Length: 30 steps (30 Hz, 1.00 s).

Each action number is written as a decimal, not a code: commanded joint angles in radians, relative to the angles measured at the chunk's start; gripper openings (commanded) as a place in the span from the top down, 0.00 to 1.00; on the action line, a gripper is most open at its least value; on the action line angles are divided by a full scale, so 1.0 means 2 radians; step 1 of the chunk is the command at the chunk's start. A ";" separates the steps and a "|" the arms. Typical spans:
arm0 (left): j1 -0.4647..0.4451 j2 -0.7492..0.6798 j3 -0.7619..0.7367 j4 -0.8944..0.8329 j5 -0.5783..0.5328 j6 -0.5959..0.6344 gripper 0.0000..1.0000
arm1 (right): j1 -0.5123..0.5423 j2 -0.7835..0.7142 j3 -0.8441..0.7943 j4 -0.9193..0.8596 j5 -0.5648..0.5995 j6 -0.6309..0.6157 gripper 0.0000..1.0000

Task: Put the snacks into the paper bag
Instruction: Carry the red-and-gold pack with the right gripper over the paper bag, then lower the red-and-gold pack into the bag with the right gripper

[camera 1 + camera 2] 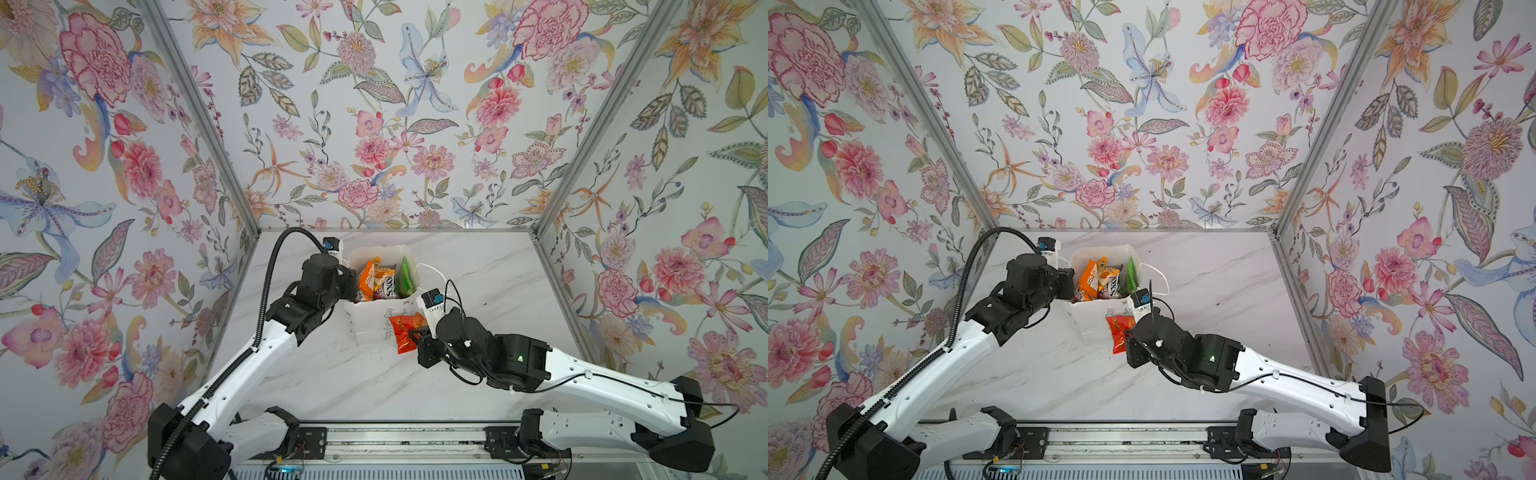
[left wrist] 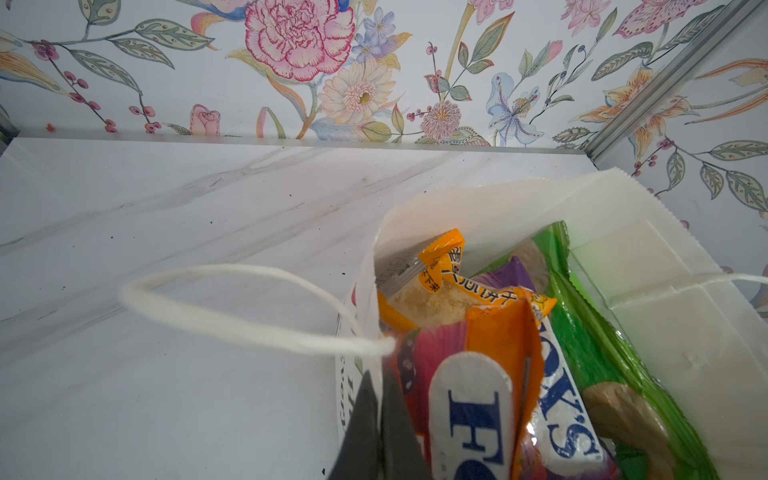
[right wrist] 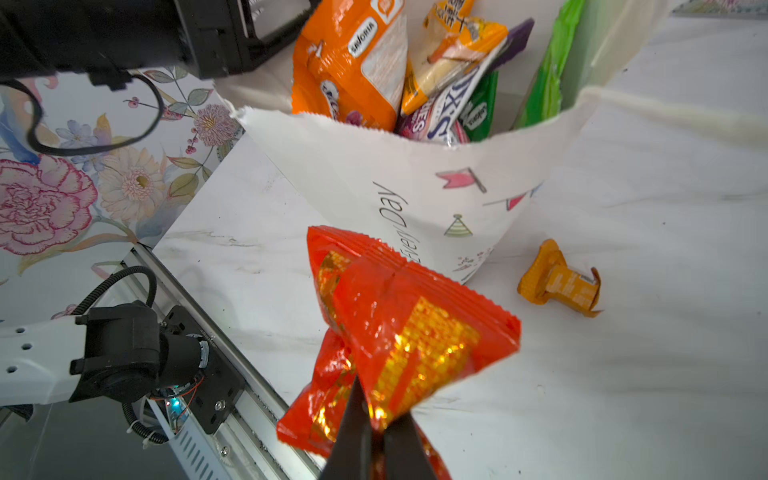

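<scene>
The right arm's fingers (image 3: 350,440), clamped shut on a red-orange sachet (image 1: 405,332), hold it in front of the lettered side of the paper bag (image 1: 369,322). The bag's mouth (crowded with packets (image 1: 370,276)) lies above and beyond. The left arm's fingers (image 2: 365,432) pinch the bag's rim. A second orange sachet (image 3: 559,284) lies on the desk (image 3: 644,374) beside the bag.

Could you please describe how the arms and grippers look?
Both arms have white shells with black joints. The left arm carries a ribbed black conduit; the right arm has thin black cables and a green light. Their fingers are dark and tapered.
</scene>
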 commanded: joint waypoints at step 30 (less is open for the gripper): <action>0.000 -0.011 0.005 0.035 -0.009 -0.002 1.00 | -0.132 0.194 0.295 -0.074 -0.016 -0.108 0.91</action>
